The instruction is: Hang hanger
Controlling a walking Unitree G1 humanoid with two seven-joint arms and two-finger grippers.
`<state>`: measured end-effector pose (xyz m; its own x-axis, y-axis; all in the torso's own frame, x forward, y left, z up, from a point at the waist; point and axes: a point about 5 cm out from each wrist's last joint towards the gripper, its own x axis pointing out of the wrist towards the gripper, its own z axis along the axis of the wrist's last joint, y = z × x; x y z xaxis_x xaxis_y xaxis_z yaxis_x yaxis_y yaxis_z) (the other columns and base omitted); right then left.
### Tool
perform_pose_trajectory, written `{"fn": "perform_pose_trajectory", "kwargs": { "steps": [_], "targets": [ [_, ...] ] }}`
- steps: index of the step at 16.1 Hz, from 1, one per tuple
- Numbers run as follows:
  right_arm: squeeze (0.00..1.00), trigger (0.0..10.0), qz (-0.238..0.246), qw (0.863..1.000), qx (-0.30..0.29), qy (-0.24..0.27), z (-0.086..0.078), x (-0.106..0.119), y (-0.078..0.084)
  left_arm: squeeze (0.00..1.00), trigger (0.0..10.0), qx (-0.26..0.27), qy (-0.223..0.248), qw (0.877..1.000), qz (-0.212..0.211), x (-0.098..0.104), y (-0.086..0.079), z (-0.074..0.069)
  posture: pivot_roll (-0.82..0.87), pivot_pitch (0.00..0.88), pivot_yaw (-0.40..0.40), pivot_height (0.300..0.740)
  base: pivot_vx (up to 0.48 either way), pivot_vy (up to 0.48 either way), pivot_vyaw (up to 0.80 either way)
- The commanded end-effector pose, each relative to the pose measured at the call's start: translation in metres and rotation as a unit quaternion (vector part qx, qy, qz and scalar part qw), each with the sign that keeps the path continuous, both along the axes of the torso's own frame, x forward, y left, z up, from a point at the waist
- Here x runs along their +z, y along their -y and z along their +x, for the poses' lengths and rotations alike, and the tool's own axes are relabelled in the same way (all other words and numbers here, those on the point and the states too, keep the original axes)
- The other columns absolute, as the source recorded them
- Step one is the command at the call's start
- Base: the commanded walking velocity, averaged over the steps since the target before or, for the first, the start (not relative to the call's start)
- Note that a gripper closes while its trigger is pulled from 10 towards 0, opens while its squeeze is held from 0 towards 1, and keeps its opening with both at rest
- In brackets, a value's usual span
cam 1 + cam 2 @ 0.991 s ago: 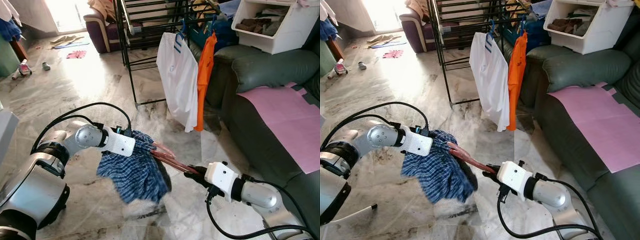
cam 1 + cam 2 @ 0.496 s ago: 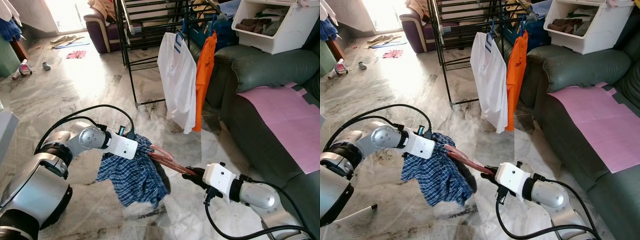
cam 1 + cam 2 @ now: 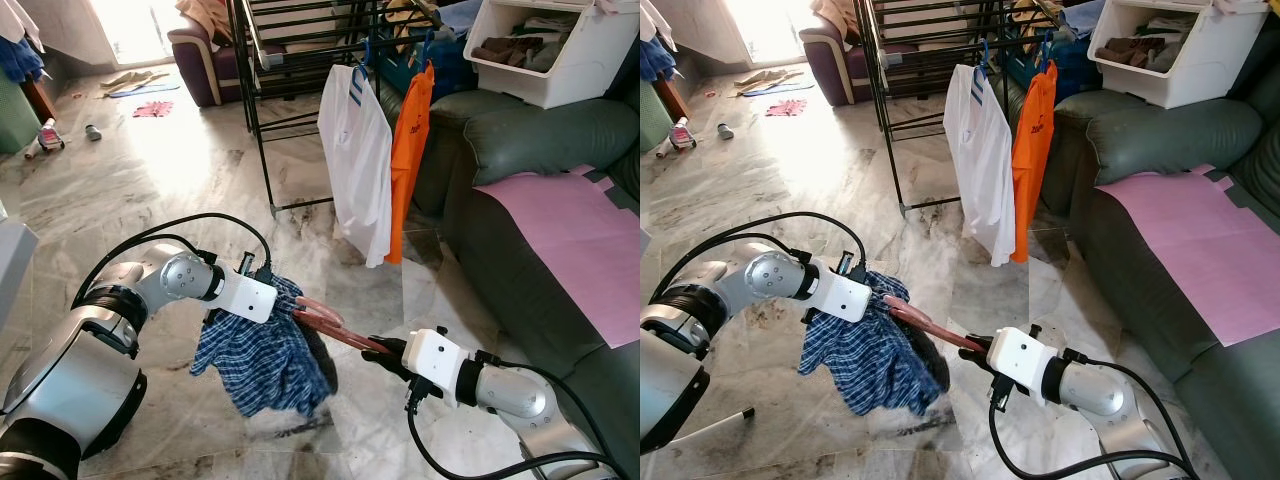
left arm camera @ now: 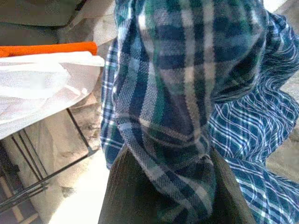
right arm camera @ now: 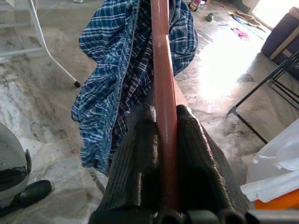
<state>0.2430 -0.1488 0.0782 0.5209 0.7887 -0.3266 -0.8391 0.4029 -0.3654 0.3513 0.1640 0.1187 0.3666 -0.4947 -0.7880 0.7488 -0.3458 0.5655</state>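
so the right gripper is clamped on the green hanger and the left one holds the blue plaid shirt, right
Not quite: the hanger is reddish-brown, not green, as the right wrist view shows. The right gripper is clamped on it, and the left gripper holds the blue plaid shirt.

Both arms forward, low, jaws clamped.

no text, label, brand or number can be read anywhere; the orange shirt (image 3: pixel 1028 150) hanging on the drying rack (image 3: pixel 902 60) bears a small dark mark on its chest, but it is too small and blurred to make out.
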Motion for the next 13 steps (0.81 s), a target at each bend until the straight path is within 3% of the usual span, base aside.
{"fn": "perform_pose_trajectory", "kwargs": {
  "steps": [1, 7, 8, 9, 10, 11, 13],
  "targets": [
    [0.00, 0.0, 0.010, 1.000, 0.008, 0.014, 0.002, 0.005, -0.005, 0.00, 0.0, -0.007, -0.005, 1.000, 0.003, 0.005, 0.002, 0.002, -0.09, 0.000, 0.067, 0.740, 0.000, 0.000, 0.00],
    [0.00, 0.0, 0.007, 1.000, 0.006, 0.014, 0.003, 0.005, -0.003, 0.00, 0.0, -0.003, -0.027, 1.000, -0.009, 0.002, 0.002, -0.001, -0.09, 0.000, 0.062, 0.740, 0.000, 0.000, 0.00],
    [0.00, 4.2, 0.004, 1.000, 0.003, 0.016, 0.004, 0.005, -0.003, 0.00, 0.0, 0.000, -0.031, 0.999, -0.010, 0.001, 0.002, -0.002, -0.09, 0.000, 0.062, 0.740, 0.000, 0.000, 0.00],
    [0.93, 10.0, 0.011, 1.000, -0.011, 0.004, 0.006, 0.004, -0.001, 0.00, 0.0, 0.010, -0.035, 0.999, -0.012, -0.001, -0.001, -0.002, -0.09, 0.000, 0.064, 0.740, 0.000, 0.000, 0.00],
    [0.93, 10.0, 0.011, 1.000, -0.015, 0.005, 0.007, 0.005, -0.001, 0.00, 0.0, 0.011, -0.035, 0.999, -0.012, -0.002, -0.001, -0.003, -0.09, 0.000, 0.064, 0.740, 0.000, 0.000, 0.00],
    [1.00, 10.0, 0.017, 1.000, -0.017, -0.003, 0.007, 0.006, 0.001, 0.00, 0.0, 0.019, -0.040, 0.999, -0.018, -0.003, -0.003, -0.003, -0.09, 0.000, 0.065, 0.740, 0.000, 0.000, 0.00],
    [1.00, 10.0, 0.005, 1.000, -0.002, -0.011, 0.006, 0.008, 0.004, 0.00, 0.0, 0.029, -0.047, 0.998, -0.023, -0.008, -0.006, -0.006, -0.09, 0.000, 0.066, 0.740, 0.000, 0.000, 0.00]
  ]
}}
